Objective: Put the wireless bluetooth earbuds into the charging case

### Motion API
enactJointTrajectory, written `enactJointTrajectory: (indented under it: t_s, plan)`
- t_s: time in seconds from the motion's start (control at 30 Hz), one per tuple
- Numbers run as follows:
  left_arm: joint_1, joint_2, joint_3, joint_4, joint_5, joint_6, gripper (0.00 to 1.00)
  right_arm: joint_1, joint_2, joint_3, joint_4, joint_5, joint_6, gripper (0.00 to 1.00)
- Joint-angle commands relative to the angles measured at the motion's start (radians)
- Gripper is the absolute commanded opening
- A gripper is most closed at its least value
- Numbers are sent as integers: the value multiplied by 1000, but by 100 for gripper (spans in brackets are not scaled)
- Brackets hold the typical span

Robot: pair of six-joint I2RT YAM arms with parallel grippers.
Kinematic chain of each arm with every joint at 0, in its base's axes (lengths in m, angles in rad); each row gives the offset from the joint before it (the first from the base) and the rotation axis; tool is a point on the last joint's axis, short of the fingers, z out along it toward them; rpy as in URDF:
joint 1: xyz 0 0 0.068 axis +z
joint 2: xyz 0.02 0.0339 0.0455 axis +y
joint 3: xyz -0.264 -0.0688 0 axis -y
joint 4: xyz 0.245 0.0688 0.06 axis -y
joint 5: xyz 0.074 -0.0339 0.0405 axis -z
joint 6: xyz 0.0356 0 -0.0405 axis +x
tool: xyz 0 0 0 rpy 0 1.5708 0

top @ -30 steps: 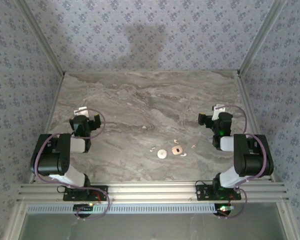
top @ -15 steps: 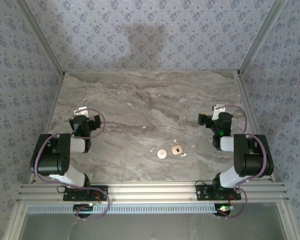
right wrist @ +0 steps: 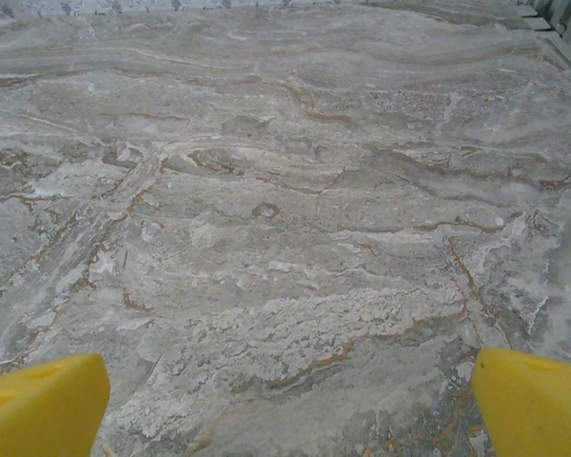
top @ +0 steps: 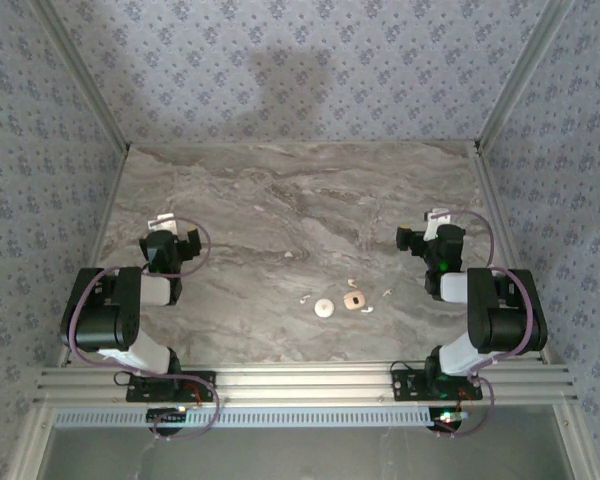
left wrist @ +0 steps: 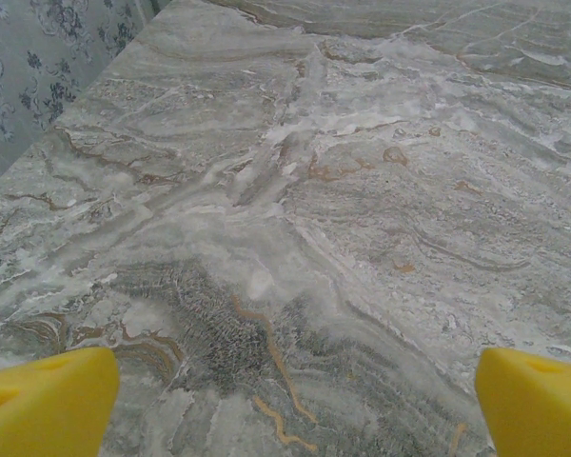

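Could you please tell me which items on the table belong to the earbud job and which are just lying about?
Job:
charging case
white earbuds scattered around it

Lying about, seemingly:
pale round disc left of the case
small white fleck farther back

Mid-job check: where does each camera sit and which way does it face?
Top external: above and behind the bases, looking down over the marble table; shows both arms, left gripper, right gripper, with charging case and earbuds between the arms.
Left wrist: on the left arm, low, facing across the tabletop toward the wallpapered wall; its yellow fingertips stand wide apart.
Right wrist: on the right arm, low, facing the table's far edge; yellow fingertips wide apart.
Shared: all three see the marble; both wrist views frame it between open fingertips.
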Motion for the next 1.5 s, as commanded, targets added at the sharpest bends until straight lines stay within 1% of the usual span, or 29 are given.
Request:
enactJointTrajectory:
  t_s: [0.0, 0.1, 0.17, 0.23, 0.37, 0.47, 0.6, 0.67, 0.77, 0.87, 0.93, 1.03, 1.1, 1.23, 1.47]
  plan:
    - [-6, -40, 50, -47, 25, 16, 91, 6, -61, 54, -123, 28, -11, 100]
    - [-26, -76, 126, -220, 24, 43, 86, 19, -152, 166, -400, 33, 10, 100]
    - [-56, -111, 202, -388, 23, 64, 83, 32, -207, 257, -615, 13, 14, 100]
    - [-89, -149, 268, -521, 30, 66, 82, 51, -237, 359, -819, 5, 22, 100]
    - [-149, -225, 362, -741, 130, 39, 80, 109, -250, 559, -1209, -39, 22, 100]
    - [-191, -260, 425, -904, 208, -20, 77, 175, -255, 649, -1447, -48, 85, 100]
    - [-219, -298, 441, -1022, 277, -122, 75, 290, -286, 670, -1627, -40, 214, 100]
    - [-224, -301, 440, -1059, 315, -148, 74, 358, -298, 650, -1667, -41, 293, 100]
    - [-233, -290, 432, -1096, 315, -168, 74, 466, -294, 604, -1672, -62, 402, 100]
    - [-234, -271, 431, -1119, 303, -177, 74, 556, -260, 560, -1646, -78, 471, 94]
    - [-234, -259, 429, -1119, 303, -182, 74, 594, -219, 550, -1637, -79, 489, 90]
    - [-237, -234, 436, -1121, 314, -193, 74, 622, -133, 556, -1640, -74, 487, 82]
    - [-243, -223, 442, -1122, 313, -195, 74, 642, -81, 567, -1646, -56, 479, 80]
    - [-249, -216, 447, -1123, 306, -202, 74, 679, 0, 583, -1633, -50, 464, 81]
    - [-254, -202, 450, -1130, 298, -208, 74, 699, 93, 614, -1628, -29, 423, 83]
